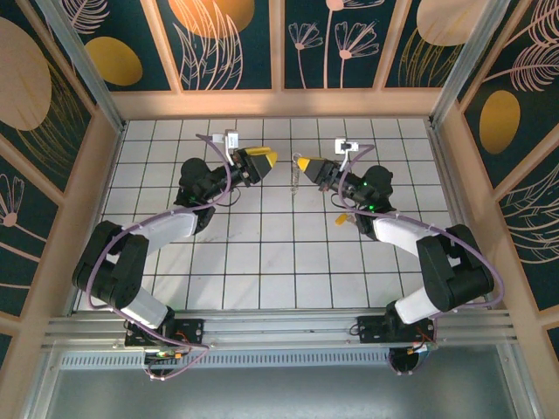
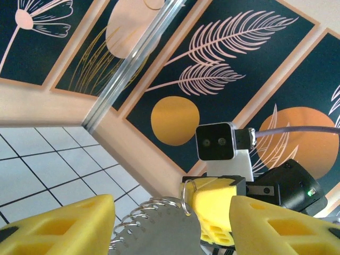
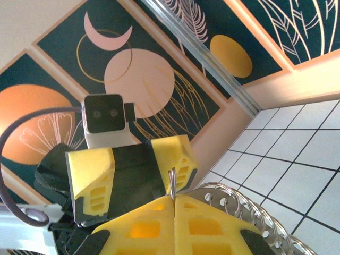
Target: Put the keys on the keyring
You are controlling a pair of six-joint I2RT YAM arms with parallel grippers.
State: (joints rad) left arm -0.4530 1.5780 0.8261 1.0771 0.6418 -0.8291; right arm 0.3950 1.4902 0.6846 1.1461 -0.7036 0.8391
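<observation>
Keyring [image 3: 171,180] wire sits pinched between your right gripper's [image 3: 173,198] pressed-together tips. A silvery coil [image 3: 241,208], possibly part of it, trails just beside them. Your left gripper [image 2: 171,215] faces it, fingers spread short of that coil. Leaf-patterned wall panels [image 3: 138,79] stand behind.

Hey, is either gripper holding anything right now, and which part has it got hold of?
The right gripper, shut, pinches the keyring by its thin wire loop. The left gripper is open and holds nothing.
</observation>
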